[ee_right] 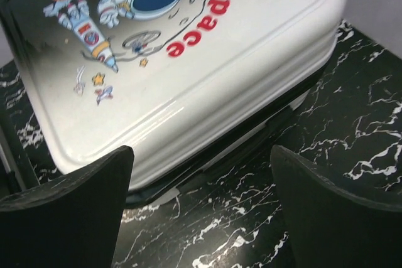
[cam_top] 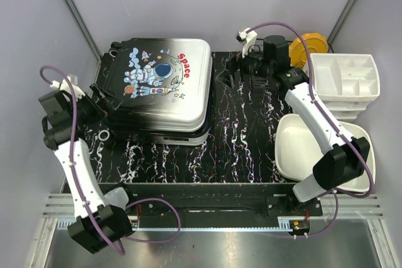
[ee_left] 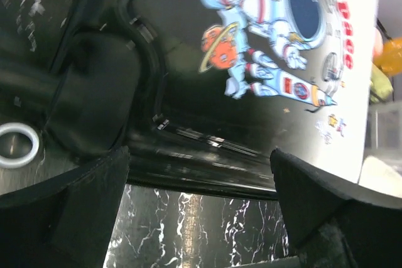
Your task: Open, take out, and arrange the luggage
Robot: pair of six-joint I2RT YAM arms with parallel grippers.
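Observation:
The luggage (cam_top: 163,92) lies flat on the black marbled table, astronaut print and red "Space" facing up, lid down on the lower shell. My left gripper (cam_top: 97,101) is at its left side, open, with the dark rim of the luggage (ee_left: 264,42) just past the fingertips and nothing between them. The left gripper (ee_left: 200,152) frames bare table. My right gripper (cam_top: 231,76) hovers by the case's far right corner, open and apart from it. In the right wrist view the right gripper (ee_right: 202,149) is empty, and the white shell of the luggage (ee_right: 188,61) and its dark seam lie beyond.
A white basin (cam_top: 292,145) sits at the right under my right arm. Behind it is a stack of white divided organisers (cam_top: 345,80), a yellow object (cam_top: 312,47) and black items (cam_top: 267,51). A small white ring (cam_top: 103,135) lies by the luggage's near left corner.

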